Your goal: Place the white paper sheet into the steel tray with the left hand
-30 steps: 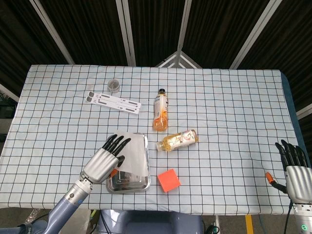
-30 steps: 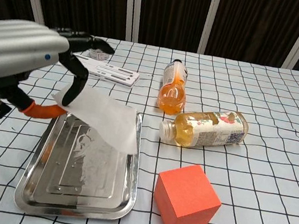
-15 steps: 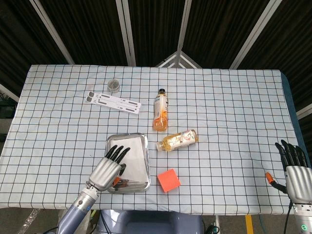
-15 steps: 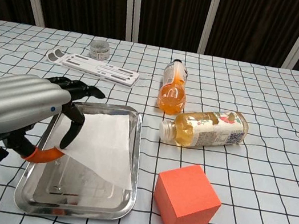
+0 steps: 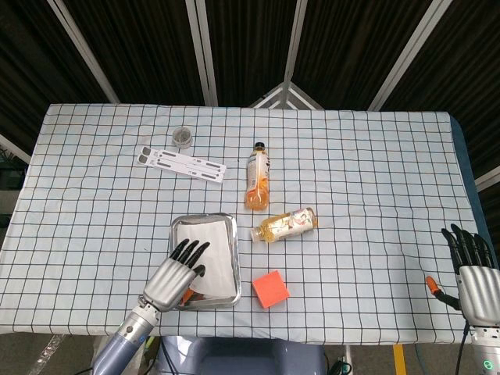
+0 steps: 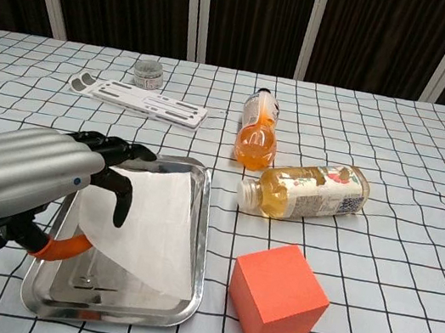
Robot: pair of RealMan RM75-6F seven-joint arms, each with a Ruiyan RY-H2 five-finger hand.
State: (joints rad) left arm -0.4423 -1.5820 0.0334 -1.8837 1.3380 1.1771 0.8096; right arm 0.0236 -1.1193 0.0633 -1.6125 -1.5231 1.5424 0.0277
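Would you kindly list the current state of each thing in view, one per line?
White paper sheet: in the tray, left hand on it.
Steel tray: flat on table.
Left hand: over the tray, grip unclear.
Right hand: open, idle.
Orange bottle: lying down.
Yellow bottle: lying down.

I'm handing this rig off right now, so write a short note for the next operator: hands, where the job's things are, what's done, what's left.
Left hand: over the near left part of the steel tray, fingers on the white paper sheet; whether it still pinches the sheet is not clear.
Right hand: open, idle at the table's near right edge, holding nothing.
Done: the sheet lies in the tray, its left part under the hand.
Left: release if it is still gripped, then lift the left hand clear and check that the sheet lies flat.
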